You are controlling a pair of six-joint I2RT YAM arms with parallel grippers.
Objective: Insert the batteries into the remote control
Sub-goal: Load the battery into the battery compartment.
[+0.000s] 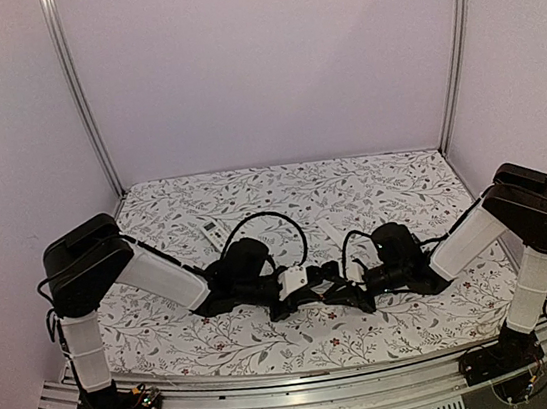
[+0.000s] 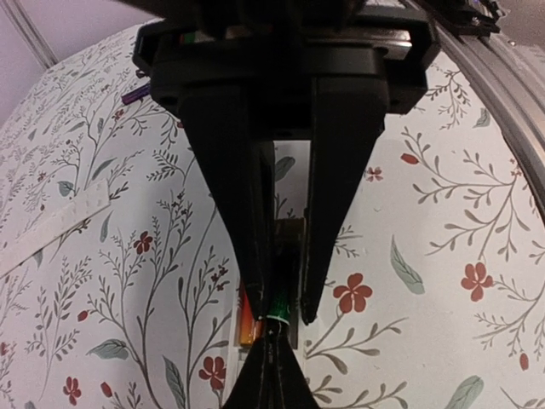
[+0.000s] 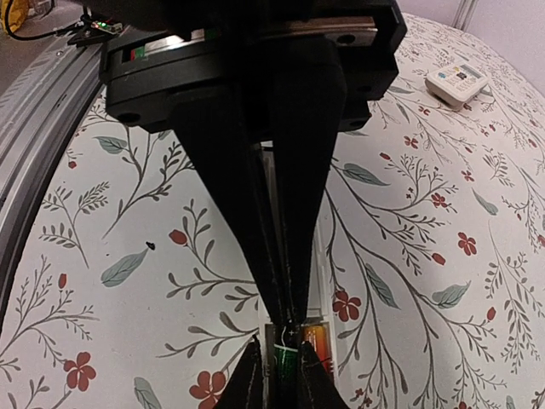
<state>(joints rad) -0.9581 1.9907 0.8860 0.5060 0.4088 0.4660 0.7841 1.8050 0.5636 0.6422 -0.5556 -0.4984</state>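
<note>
The right gripper (image 3: pixel 285 322) hides most of a battery (image 3: pixel 284 361); whether it pinches it is unclear. Overhead, the remote (image 1: pixel 298 280) is mostly covered, its bay too small to make out.

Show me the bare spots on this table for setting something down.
Free: the far band of the table behind the white remote and the white bar; the near edge between the arm bases. Crowded: the centre, where the left gripper and right gripper meet.
</note>
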